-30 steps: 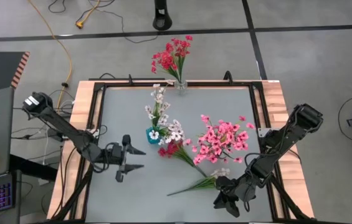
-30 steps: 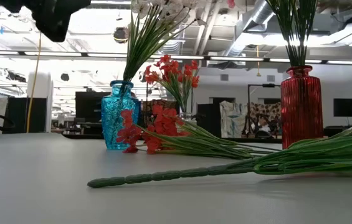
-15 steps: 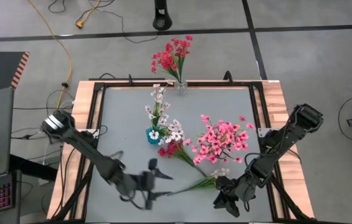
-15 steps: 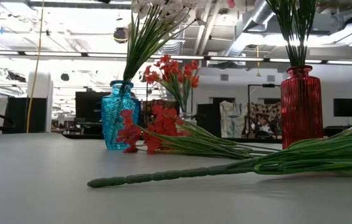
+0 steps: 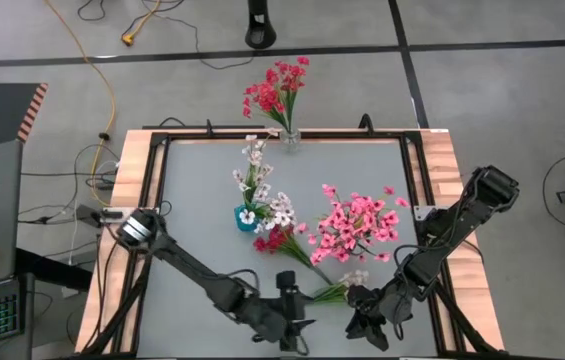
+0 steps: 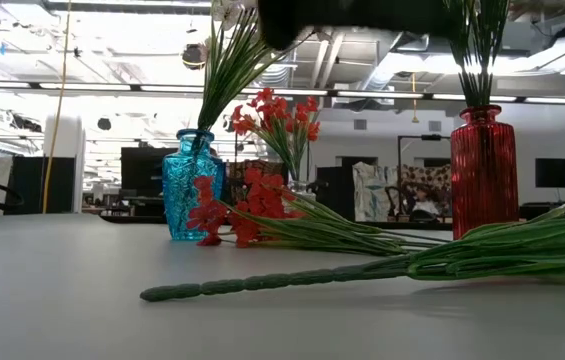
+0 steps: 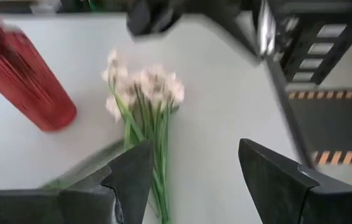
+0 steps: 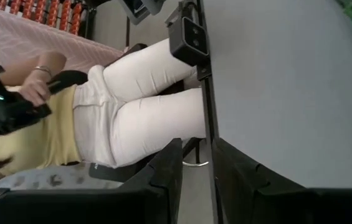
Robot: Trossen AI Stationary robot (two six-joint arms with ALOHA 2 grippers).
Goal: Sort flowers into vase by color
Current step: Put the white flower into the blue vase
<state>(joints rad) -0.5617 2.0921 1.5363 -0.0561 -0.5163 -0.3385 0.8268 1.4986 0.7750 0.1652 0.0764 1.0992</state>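
Observation:
A white flower sprig lies flat on the table near its front edge; its blossoms point toward the red vase, which holds pink flowers. My left gripper hangs open over the sprig's stem, clear of it, fingers pointing toward the blossoms. A red sprig lies beside the blue vase, which holds white flowers. A clear vase at the far edge holds red flowers. My right gripper waits at the front right, a narrow gap between its fingers, nothing in it.
A black frame and wooden border run around the grey tabletop. A seated person holding a controller is just beyond the table's near edge. Bare tabletop lies at the left and at the far right.
My left gripper has swept from the table's left side toward the near edge and the right, stretching out to the lying white sprig. It has turned toward the blossoms and stayed open. The flowers and my right gripper have kept still.

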